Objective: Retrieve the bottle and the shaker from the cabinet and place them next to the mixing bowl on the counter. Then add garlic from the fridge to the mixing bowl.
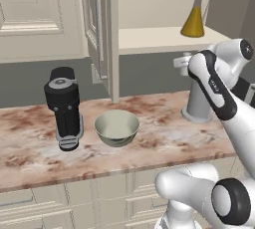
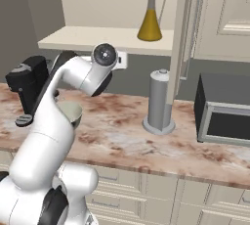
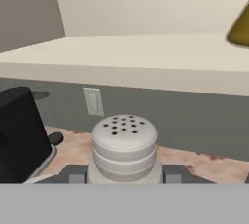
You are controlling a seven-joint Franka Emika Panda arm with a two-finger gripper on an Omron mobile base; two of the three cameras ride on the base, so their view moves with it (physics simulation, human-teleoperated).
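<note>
One shaker, white with a perforated domed cap, sits clamped between the two dark fingertips of the gripper, upright in the hand view and carried in the air below the cabinet shelf, in front of the grey back wall. Past it lies the marbled worktop, and a black coffee machine stands near the bowl. The bottle, holding yellow oil and closed by a brown stopper, stands upright on the open cabinet's shelf, well apart from the shaker. The mixing bowl, pale green, rests on the worktop just beside the coffee machine. A grey paper-towel holder stands upright further along the worktop, and a dark toaster oven sits beyond it.
</note>
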